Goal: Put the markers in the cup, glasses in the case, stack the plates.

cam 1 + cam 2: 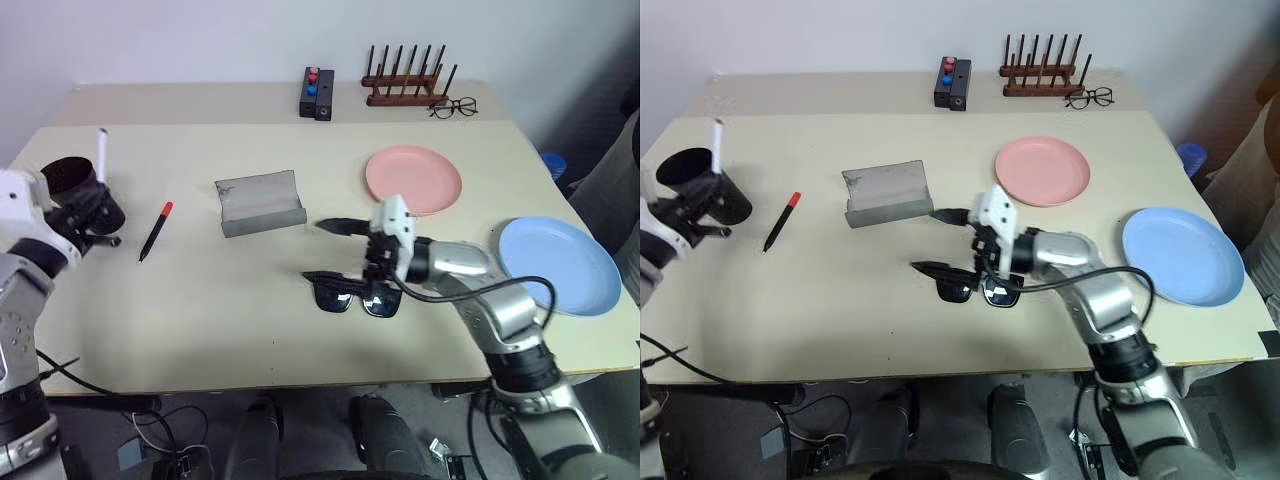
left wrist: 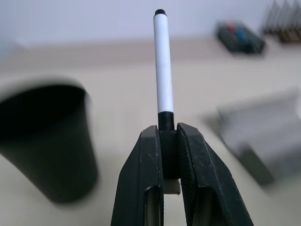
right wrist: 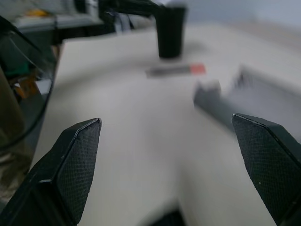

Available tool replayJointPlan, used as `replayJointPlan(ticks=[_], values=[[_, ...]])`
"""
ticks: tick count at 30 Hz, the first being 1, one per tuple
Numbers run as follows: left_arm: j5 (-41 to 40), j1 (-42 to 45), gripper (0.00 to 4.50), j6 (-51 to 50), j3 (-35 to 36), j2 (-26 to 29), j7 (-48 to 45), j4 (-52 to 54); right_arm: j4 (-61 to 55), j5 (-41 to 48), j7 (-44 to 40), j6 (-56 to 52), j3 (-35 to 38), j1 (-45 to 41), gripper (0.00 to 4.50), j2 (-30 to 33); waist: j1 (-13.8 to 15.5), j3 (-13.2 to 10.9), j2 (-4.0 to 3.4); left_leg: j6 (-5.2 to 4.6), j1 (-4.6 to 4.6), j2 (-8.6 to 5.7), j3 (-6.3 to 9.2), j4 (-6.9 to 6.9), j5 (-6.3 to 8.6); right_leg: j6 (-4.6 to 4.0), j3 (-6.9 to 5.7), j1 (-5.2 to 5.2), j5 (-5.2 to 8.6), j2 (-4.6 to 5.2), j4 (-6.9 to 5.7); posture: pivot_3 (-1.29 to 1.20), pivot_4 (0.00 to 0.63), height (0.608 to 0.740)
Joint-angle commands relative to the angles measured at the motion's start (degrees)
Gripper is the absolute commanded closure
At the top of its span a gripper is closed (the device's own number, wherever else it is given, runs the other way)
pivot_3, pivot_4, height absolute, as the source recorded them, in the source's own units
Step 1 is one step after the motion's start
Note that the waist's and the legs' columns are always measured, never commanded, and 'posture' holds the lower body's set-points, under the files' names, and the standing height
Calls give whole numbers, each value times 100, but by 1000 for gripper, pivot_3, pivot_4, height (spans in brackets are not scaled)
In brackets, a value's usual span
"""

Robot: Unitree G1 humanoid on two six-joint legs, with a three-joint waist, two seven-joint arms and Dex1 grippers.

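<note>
Sunglasses (image 1: 352, 296) lie on the surface (image 1: 250, 330) directly below the right end effector (image 1: 345, 255), whose fingers are spread wide; one black finger (image 1: 340, 226) points toward the grey case (image 1: 260, 203), which stands open just beyond. The right wrist view adds the red-capped marker (image 3: 175, 70) and the cup (image 3: 170, 29) farther ahead. The pink plate (image 1: 413, 179) and blue plate (image 1: 558, 265) lie behind that end effector, apart. The left end effector (image 2: 168, 134) pinches the white marker (image 2: 163, 61) by its black cap, upright, with the cup beside it, a grip that the head views leave unclear.
</note>
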State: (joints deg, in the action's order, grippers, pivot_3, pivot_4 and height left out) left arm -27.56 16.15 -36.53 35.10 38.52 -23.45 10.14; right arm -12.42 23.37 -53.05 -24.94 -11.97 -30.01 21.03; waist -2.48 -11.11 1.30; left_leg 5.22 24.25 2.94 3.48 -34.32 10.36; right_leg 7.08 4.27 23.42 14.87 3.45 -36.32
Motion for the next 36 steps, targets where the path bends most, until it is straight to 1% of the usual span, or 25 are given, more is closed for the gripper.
replayJointPlan(ticks=[1,5,7,9,18,25,32,36], values=[[232,467,4459,494,69,43,406,-343,286,-193,77,376,-167,-370,0,-326,9,0,0,0,1,0,0,0,0,10,0,0,-5,0,0,0,150,740],[552,986,4459,1015,-90,73,743,-878,542,-324,86,581,-291,-586,0,-607,10,0,1,2,2,0,2,1,-1,12,-2,1,-7,-2,0,0,150,740],[914,1214,4459,1450,-268,96,980,-1222,586,-371,97,649,-359,-597,0,-705,13,1,2,2,2,0,2,2,-1,14,-2,0,-7,-1,1,0,150,740],[1113,1384,4459,1745,-349,74,1169,-1525,602,-411,114,694,-404,-593,0,-777,7,1,2,2,2,0,2,4,-1,15,-3,1,-8,-2,1,0,150,740],[1313,1950,4459,2926,-381,-85,1589,-2963,565,-461,294,755,-378,-512,0,-975,5,1,2,6,2,1,4,7,-4,33,-3,3,-18,-5,-2,0,150,740],[1292,1979,4459,3312,-415,-98,1687,-3500,502,-398,476,713,-297,-469,0,-1051,5,1,3,7,2,1,4,8,-4,35,-3,3,-19,-5,-2,0,150,740],[1279,1809,4459,3452,-418,-161,1732,-3645,422,-66,839,441,-85,-537,0,-1425,4,1,3,8,2,1,4,8,-5,35,-3,3,-19,-5,-2,0,150,740],[1270,1756,4459,3458,-427,-213,1740,-3662,372,7,937,332,-56,-534,0,-1496,7,2,3,8,2,1,4,9,-5,35,-3,3,-19,-5,-2,0,150,740]])
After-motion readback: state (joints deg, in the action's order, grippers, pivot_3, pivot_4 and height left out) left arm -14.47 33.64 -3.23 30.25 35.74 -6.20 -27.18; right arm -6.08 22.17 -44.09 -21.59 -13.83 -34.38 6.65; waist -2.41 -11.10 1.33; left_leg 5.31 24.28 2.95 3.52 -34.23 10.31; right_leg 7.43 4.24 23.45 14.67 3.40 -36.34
